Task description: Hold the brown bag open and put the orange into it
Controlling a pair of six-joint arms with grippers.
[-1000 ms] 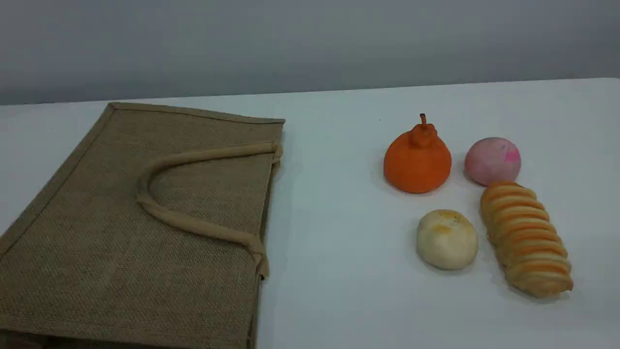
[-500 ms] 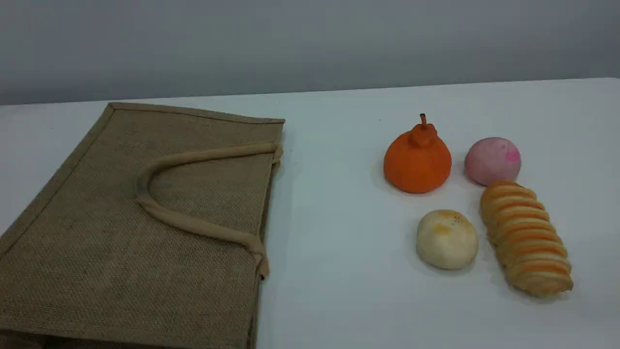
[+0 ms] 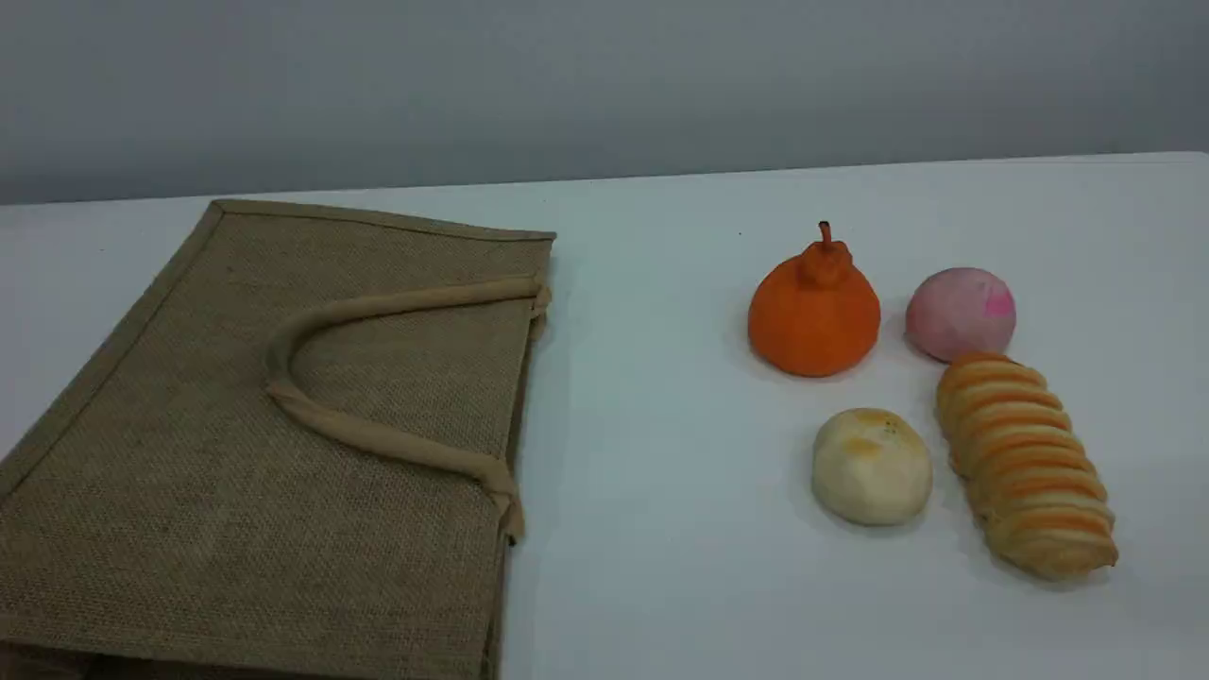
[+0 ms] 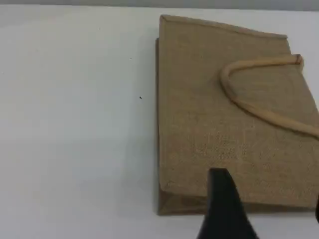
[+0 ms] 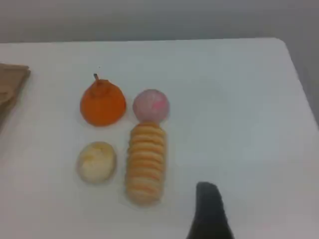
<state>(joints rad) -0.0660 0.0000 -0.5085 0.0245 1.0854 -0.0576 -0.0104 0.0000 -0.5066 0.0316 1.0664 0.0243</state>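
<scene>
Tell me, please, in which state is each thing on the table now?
brown bag, lying flat, mouth closed.
orange, standing upright, stem up, not held.
bread roll, lying flat on the table.
pink ball, resting at the bread roll's far end.
pale bun, resting alone.
</scene>
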